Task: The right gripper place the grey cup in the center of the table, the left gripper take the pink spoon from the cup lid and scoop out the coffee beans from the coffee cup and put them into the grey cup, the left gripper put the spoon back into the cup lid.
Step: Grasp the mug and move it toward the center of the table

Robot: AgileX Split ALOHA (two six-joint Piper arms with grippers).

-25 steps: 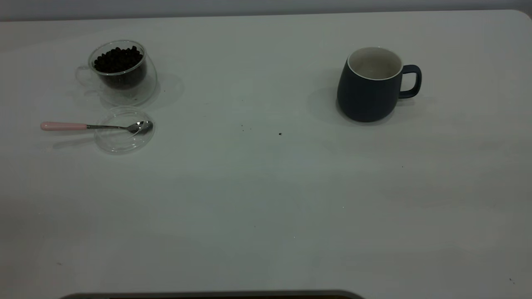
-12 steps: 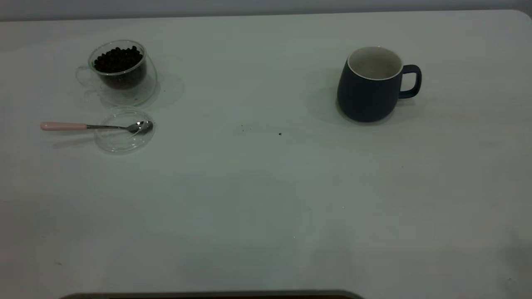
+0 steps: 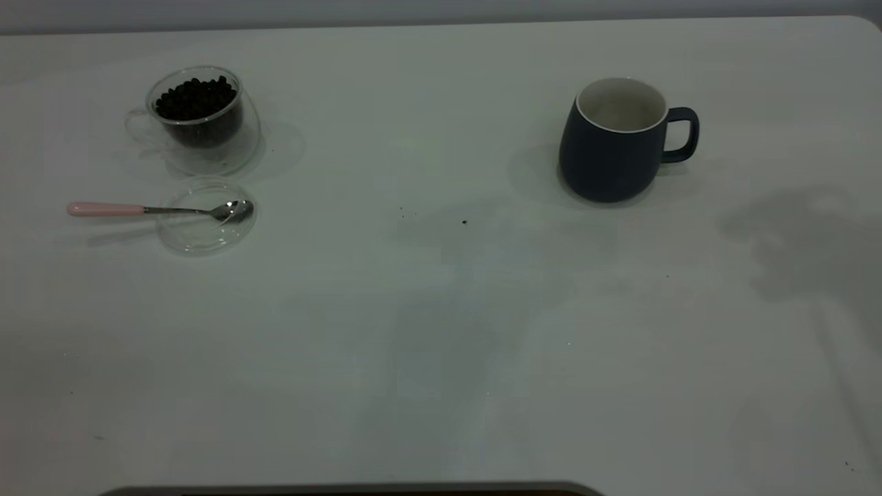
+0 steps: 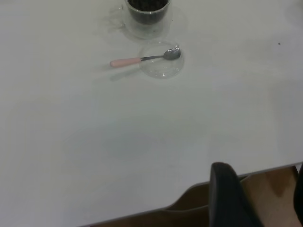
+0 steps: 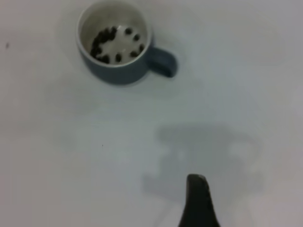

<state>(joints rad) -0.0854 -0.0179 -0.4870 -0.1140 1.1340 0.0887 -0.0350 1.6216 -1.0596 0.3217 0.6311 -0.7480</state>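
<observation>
Grey cup [image 3: 610,148], one, one pink spoon [image 3: 148,209]

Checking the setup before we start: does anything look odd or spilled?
Yes. The grey cup already holds some coffee beans in the right wrist view, and a few dark specks lie loose on the table near its middle.

Clear glass cup lid [image 3: 205,224], matt table [image 3: 441,331]
</observation>
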